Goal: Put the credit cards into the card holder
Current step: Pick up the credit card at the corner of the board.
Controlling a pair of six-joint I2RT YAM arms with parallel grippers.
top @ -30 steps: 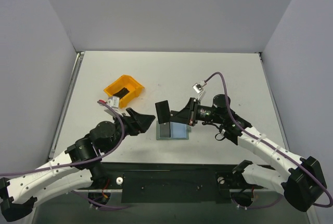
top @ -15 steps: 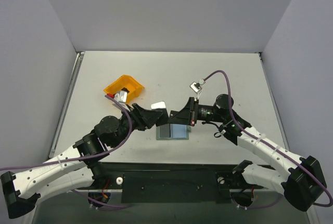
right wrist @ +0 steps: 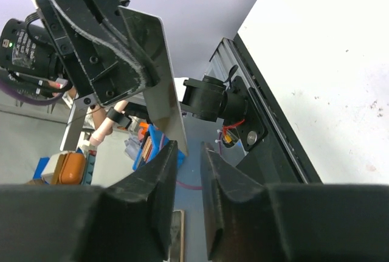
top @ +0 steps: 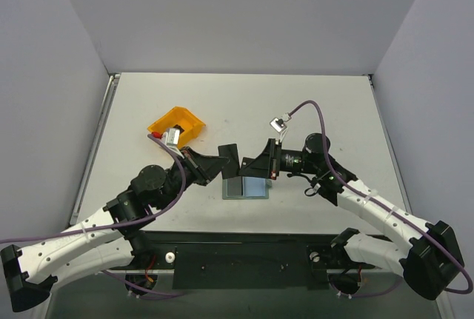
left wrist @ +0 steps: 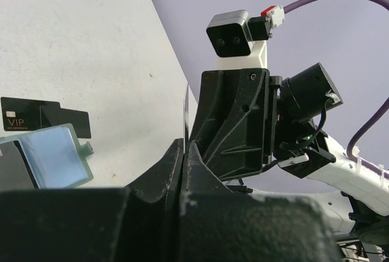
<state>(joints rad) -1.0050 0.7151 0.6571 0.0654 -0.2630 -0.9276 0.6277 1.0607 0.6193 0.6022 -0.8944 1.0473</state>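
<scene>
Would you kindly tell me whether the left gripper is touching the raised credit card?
Touching. The right wrist view shows the left gripper clamped across the upper part of the credit card, its jaws pressed flat against the face.

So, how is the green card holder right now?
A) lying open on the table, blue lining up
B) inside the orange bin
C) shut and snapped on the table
A: the card holder lies spread open on the table, its light-blue lining facing up.
</scene>
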